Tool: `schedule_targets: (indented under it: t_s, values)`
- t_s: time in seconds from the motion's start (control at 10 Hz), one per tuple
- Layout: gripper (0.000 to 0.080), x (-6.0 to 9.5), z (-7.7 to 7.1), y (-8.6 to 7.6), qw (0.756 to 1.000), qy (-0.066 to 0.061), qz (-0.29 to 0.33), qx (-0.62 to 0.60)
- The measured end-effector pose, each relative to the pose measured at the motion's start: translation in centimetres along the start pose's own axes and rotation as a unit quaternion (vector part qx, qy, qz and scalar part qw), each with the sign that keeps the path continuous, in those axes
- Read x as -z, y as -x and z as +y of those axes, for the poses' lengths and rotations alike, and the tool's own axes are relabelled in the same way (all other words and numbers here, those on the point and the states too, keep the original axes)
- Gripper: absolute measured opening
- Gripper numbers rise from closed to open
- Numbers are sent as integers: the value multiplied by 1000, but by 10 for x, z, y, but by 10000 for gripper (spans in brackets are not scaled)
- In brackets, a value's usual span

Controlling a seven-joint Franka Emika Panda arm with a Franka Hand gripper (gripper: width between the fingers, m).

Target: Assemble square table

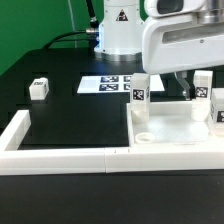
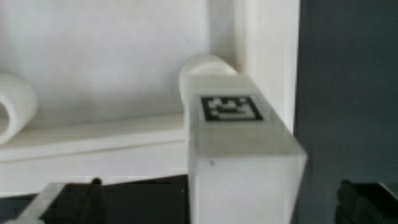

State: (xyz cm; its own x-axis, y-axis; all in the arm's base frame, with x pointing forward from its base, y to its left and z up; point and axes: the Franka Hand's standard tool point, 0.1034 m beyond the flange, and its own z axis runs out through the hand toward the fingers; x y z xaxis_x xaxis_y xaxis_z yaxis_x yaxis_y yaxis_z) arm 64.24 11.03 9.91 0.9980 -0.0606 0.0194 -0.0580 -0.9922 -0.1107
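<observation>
1. The slab (image 1: pixel 172 128) sits near, on the exterior view's right, tight against the fence (image 1: pixel 60 155). It's white with a raised rim, and there's a round socket (image 1: pixel 143 136) at its near-left corner.
2. An upright leg (image 1: pixel 138 90), tagged, stands at the slab's far-left corner. A loose leg (image 1: pixel 38 89) lies well apart on the left.
3. The gripper (image 1: pixel 194 88) hangs over the slab, jaws wide, holding nothing.

The square table (image 1: pixel 172 125) lies on the bench (image 1: pixel 60 120) in the lower right of the exterior frame. It sits against the fence bars (image 1: pixel 60 158), which run along the bottom and turn up at the lower left. The first leg (image 1: pixel 139 90) stands upright at its far left corner, and the second leg (image 1: pixel 217 106) stands at the right edge. The third leg (image 1: pixel 38 89) sits alone at middle left, well apart. The marker board (image 1: pixel 108 84) lies at centre, behind the square table. The hand (image 1: pixel 196 86) hangs above its far right part.
</observation>
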Motion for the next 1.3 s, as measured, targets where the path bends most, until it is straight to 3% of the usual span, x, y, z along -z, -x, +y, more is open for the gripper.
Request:
schedule_targets:
  t_s: [0.3, 0.5, 0.7, 0.8, 0.9, 1.1, 1.3]
  values:
    - [649, -17, -4, -2, 999, -3, -7, -36]
    - [649, -19, -8, -1, 999, -2, -7, -39]
    - [399, -19, -7, -1, 999, -2, -7, -40]
    - [399, -19, -5, -1, 997, 0, -7, -77]
    - [297, -20, -2, -1, 992, 1, -7, -122]
    - [297, -20, 0, -1, 982, 3, -7, -186]
    - [297, -20, 0, 3, 948, 11, 10, -319]
